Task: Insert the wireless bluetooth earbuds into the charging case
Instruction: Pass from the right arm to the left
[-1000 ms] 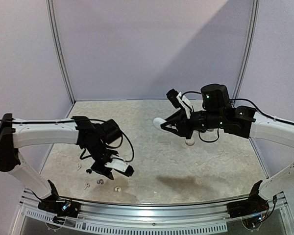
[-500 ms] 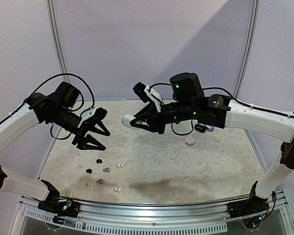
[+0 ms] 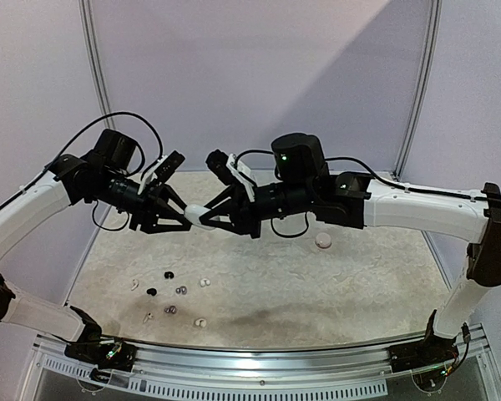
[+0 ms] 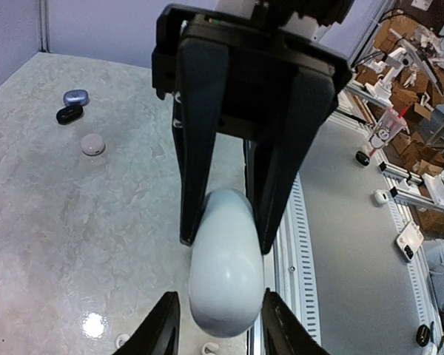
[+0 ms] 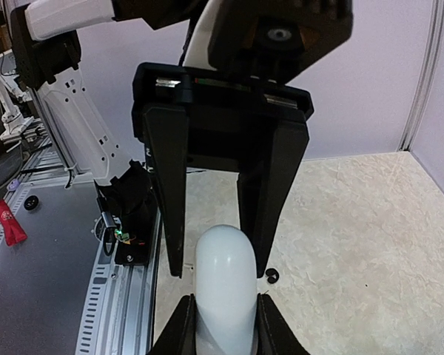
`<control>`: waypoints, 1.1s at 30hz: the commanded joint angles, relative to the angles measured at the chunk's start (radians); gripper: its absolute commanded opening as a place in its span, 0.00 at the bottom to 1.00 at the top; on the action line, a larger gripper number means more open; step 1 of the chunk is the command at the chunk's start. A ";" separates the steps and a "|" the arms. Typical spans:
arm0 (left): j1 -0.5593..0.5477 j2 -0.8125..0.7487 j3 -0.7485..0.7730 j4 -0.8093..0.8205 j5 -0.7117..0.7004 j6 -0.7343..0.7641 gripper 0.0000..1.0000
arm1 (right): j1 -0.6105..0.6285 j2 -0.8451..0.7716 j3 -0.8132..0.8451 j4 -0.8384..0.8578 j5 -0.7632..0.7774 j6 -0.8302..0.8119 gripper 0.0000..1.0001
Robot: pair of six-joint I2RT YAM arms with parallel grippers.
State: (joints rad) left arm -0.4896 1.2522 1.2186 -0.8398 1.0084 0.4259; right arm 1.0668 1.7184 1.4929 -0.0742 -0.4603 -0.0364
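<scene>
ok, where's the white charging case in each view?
Top external: white charging case in mid-air, left of centre.
Left wrist: lower centre, inside the left gripper.
Right wrist: bottom centre, clamped by the right gripper.
Shared landmark: the right gripper's black fingers on the case.

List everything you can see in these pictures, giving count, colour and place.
table: one, mottled beige, under both arms
white case: one, white, in mid-air between the pincers
buds: about eight, white, black and grey, front left of table
round case: one, pale, on table right of centre
lavender case: one, lavender, on table beyond round case
black case: one, black, beside lavender case
right pincer: shut on white case
left pincer: open, straddling white case
</scene>
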 commanded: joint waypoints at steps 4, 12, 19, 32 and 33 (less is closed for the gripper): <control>0.022 0.005 0.001 0.073 0.026 -0.095 0.32 | 0.007 0.037 0.024 0.053 -0.005 -0.009 0.00; 0.023 0.002 -0.010 -0.013 0.070 0.031 0.14 | 0.008 0.047 0.028 0.060 0.005 -0.007 0.00; 0.023 -0.006 -0.020 -0.063 0.088 0.097 0.20 | 0.007 0.047 0.038 0.062 0.028 0.002 0.00; 0.023 -0.016 0.010 -0.117 0.039 0.148 0.00 | 0.008 0.050 0.033 0.037 0.043 0.026 0.42; 0.023 -0.017 0.017 -0.132 0.038 0.165 0.00 | 0.007 0.050 0.033 0.028 0.043 0.027 0.48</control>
State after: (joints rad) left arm -0.4690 1.2518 1.2137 -0.8841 1.0389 0.5224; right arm 1.0790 1.7557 1.4967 -0.0452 -0.4458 -0.0231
